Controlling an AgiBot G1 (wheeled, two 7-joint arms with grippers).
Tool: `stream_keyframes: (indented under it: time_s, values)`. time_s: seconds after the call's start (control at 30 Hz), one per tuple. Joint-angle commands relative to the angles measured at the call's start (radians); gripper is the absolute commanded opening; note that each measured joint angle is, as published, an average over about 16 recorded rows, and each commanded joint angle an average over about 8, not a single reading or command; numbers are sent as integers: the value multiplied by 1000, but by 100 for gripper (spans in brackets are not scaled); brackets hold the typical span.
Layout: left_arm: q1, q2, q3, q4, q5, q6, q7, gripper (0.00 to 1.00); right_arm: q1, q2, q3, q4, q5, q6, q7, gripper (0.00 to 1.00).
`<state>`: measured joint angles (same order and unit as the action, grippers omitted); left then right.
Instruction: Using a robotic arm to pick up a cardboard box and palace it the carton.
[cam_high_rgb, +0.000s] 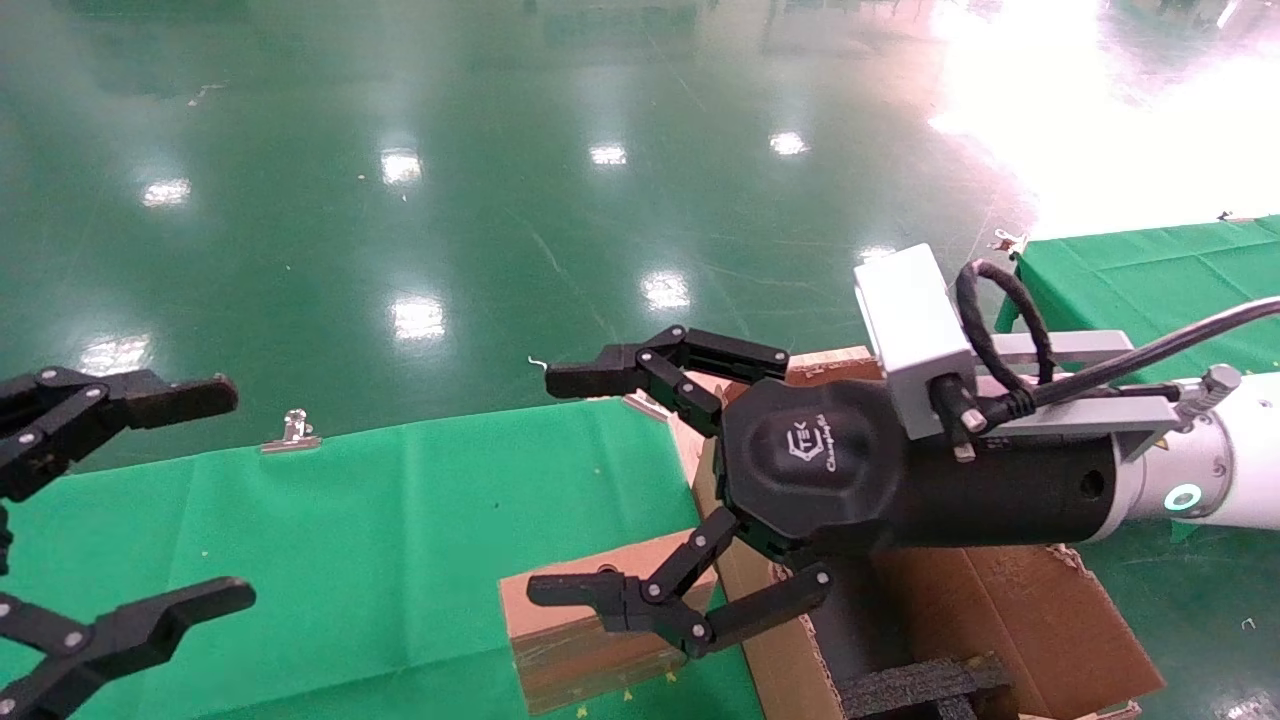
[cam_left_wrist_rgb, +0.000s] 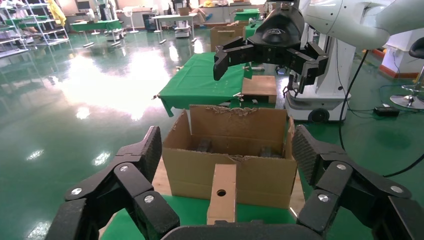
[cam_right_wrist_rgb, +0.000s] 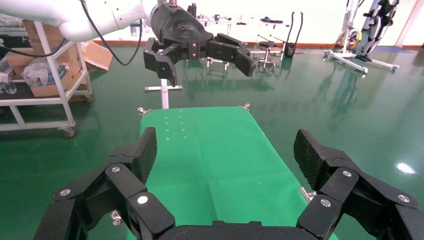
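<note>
The small brown cardboard box (cam_high_rgb: 585, 625) lies on the green table (cam_high_rgb: 380, 520) near its right end, its holed narrow face (cam_left_wrist_rgb: 222, 192) turned up. The carton (cam_high_rgb: 1010, 620), with ragged flaps and black foam inside, stands just beyond that end of the table (cam_left_wrist_rgb: 227, 150). The right robotic arm (cam_high_rgb: 1000, 470) reaches in from the right. Its gripper (cam_high_rgb: 545, 485) hangs open above the cardboard box, one finger over the box's top, holding nothing. In the right wrist view only green cloth (cam_right_wrist_rgb: 215, 155) lies between the fingers. My left gripper (cam_high_rgb: 235, 495) is open at the table's left.
A metal clip (cam_high_rgb: 292, 432) pins the cloth at the table's far edge. A second green-covered table (cam_high_rgb: 1150, 270) stands at the back right. Glossy green floor surrounds the table. A white machine base (cam_left_wrist_rgb: 325, 95) stands behind the carton.
</note>
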<state>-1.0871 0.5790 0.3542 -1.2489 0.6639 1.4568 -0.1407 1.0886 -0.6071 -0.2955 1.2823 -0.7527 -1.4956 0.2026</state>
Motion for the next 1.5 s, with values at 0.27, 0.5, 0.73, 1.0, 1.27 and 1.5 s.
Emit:
stream_keyframes:
  time_s: [0.27,0.5,0.73,1.0,1.27,1.5]
  values:
    - [0,0,0,0,0,0,0,0,86,-2,-65,-24,-121,-41,40,100]
    - [0,0,0,0,0,0,0,0,215,-58,-186,-101,-303,-78,63,100]
    - [0,0,0,0,0,0,0,0,316,-125,-331,-196,-436,-89,40,100]
    - [0,0,0,0,0,0,0,0,428,-202,-496,-298,-536,-90,-17,100]
    - [0,0,0,0,0,0,0,0,544,-303,-648,-411,-631,-90,-91,100]
    - [0,0,0,0,0,0,0,0,623,-392,-764,-512,-677,-89,-163,100]
